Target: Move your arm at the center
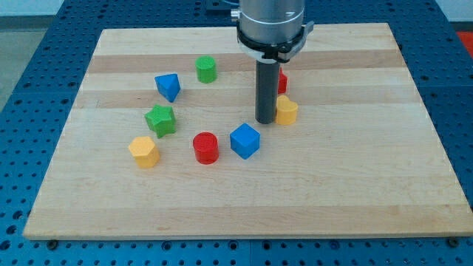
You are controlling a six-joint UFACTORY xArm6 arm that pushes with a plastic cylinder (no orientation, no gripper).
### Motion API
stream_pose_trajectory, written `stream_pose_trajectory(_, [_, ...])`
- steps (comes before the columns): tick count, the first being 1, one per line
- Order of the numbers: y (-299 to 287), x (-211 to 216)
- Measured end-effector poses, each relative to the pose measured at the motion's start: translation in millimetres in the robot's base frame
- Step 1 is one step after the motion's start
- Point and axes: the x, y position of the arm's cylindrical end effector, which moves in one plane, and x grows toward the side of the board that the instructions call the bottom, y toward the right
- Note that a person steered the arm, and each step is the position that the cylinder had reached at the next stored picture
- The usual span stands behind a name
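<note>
My tip (265, 120) rests on the wooden board (355, 177) a little right of its middle. A yellow block (287, 111) sits just to the tip's right, close to or touching the rod. A red block (282, 81) is partly hidden behind the rod. A blue cube (244, 140) lies just below and left of the tip. A red cylinder (205, 147) stands left of the blue cube. A green star-shaped block (160, 120), a yellow block (143, 151), a blue block (168, 86) and a green cylinder (206, 69) lie further left.
The board lies on a blue perforated table (37, 66). The arm's grey wrist (270, 22) hangs over the board's top edge.
</note>
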Motion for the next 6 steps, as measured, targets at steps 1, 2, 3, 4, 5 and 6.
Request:
stream_pose_trajectory(1, [2, -3])
stream_pose_trajectory(2, [0, -3])
stream_pose_trajectory(3, [-8, -4])
stream_pose_trajectory(4, [-19, -8])
stream_pose_trajectory(5, [-54, -12])
stream_pose_trajectory(6, [-63, -18])
